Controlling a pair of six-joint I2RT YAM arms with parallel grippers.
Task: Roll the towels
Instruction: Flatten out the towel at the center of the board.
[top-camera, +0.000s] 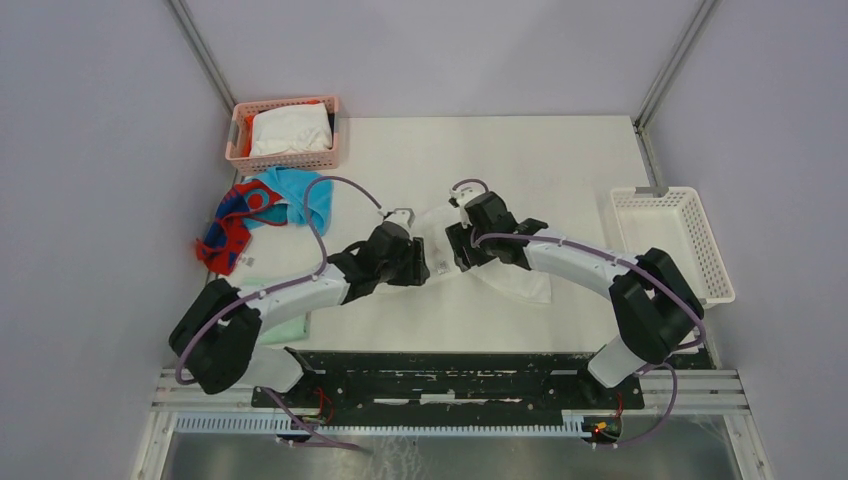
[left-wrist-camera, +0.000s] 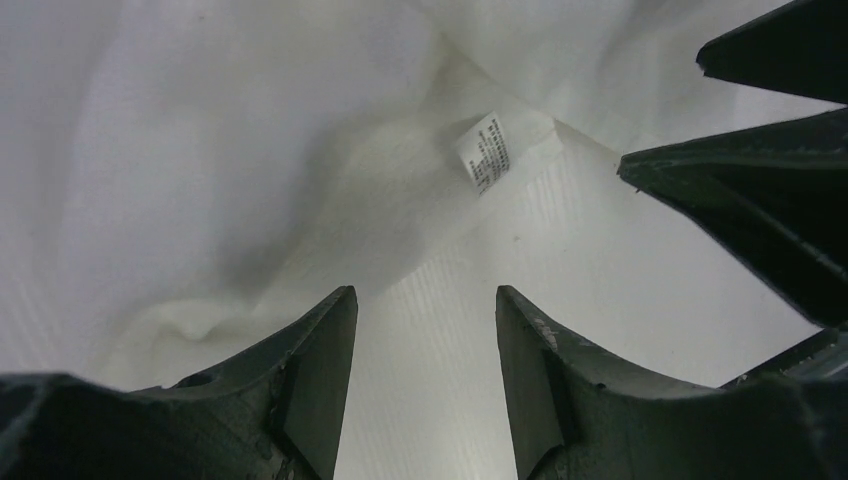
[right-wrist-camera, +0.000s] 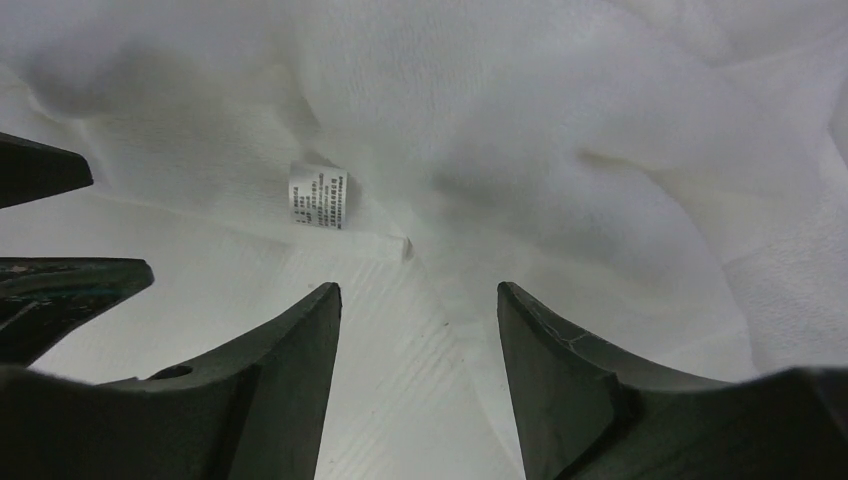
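A plain white towel (top-camera: 520, 282) lies rumpled in the middle of the table, under both grippers. Its small printed label shows in the left wrist view (left-wrist-camera: 487, 152) and in the right wrist view (right-wrist-camera: 319, 196). My left gripper (top-camera: 420, 262) is open and empty just above the towel's left part (left-wrist-camera: 250, 200). My right gripper (top-camera: 458, 250) is open and empty facing it, over the towel (right-wrist-camera: 560, 150). The two grippers are close together. A turquoise-blue towel (top-camera: 300, 196) and a red towel with dark-blue blotches (top-camera: 232, 225) lie in a heap at the far left.
A pink basket (top-camera: 237, 140) at the back left holds a folded white cloth (top-camera: 290, 128). A white basket (top-camera: 672, 242) stands at the right edge. A pale mint-green folded cloth (top-camera: 290, 326) lies by the left arm.
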